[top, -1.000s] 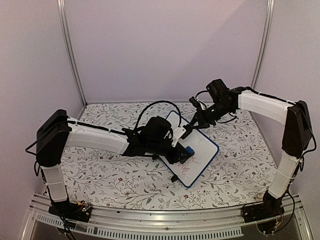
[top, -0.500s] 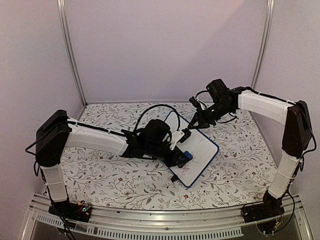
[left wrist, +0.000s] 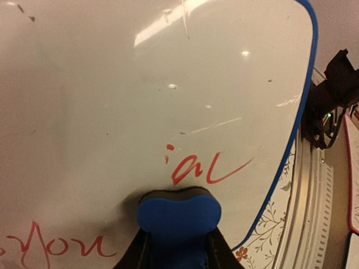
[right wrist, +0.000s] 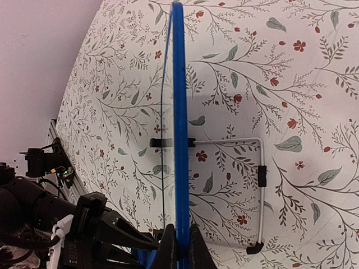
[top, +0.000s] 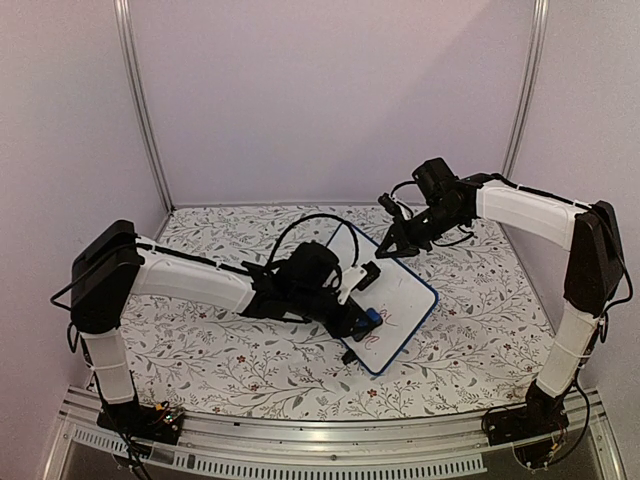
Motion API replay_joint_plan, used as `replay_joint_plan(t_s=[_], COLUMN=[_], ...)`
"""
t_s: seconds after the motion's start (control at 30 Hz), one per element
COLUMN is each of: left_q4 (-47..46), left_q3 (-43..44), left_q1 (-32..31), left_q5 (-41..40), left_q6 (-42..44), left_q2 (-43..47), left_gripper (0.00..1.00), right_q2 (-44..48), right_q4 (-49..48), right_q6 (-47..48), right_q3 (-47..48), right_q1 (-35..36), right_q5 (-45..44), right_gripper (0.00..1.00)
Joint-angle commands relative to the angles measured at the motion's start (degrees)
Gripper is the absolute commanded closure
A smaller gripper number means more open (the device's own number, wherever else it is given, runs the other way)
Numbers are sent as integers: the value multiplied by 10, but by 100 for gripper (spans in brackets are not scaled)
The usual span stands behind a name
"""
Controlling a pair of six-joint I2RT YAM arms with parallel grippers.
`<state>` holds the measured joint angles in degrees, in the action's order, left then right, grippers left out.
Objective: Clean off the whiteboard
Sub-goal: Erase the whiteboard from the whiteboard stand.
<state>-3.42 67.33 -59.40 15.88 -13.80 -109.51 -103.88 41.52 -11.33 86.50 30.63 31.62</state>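
The whiteboard (top: 400, 300), white with a dark blue frame, leans tilted in the middle of the table. Red handwriting (left wrist: 207, 168) remains on its lower part. My left gripper (top: 368, 320) is shut on a blue eraser block (left wrist: 178, 216), which presses on the board face just below the red letters. My right gripper (top: 392, 246) is shut on the board's far top edge; in the right wrist view the fingers (right wrist: 167, 251) pinch the blue frame (right wrist: 179, 140) edge-on. The board's white wire stand (right wrist: 259, 185) with black feet shows behind it.
The table has a floral cloth (top: 220, 350). A metal rail (top: 300, 440) runs along the near edge, with the arm bases on it. Purple walls and two upright metal posts (top: 140, 100) close in the back.
My left gripper has slid the eraser down the board toward its near corner, and some red writing is still there. The right gripper has stayed on the top edge.
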Motion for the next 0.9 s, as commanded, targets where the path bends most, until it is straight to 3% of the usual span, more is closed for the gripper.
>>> replay_joint_plan(t_s=[0.0,0.23,0.5,0.87], left_q4=[84,87,117,131], left_q3=[-30,-26,63,134], left_q1=[1,1,13,23], left_q5=[-22,-35,-92,-76], left_q6=[-14,-8,41,74], left_q2=[-38,-21,17,-9], left_gripper=[100,100,100,100], right_q2=[-13,-13,-14,-13], right_q4=[50,50,51,51], right_q6=[3,3,3,3], right_q3=[-21,-21,-20,-21], right_q1=[18,18,18,18], right_q5=[-31,-33,-34,-34], right_gripper=[100,100,100,100])
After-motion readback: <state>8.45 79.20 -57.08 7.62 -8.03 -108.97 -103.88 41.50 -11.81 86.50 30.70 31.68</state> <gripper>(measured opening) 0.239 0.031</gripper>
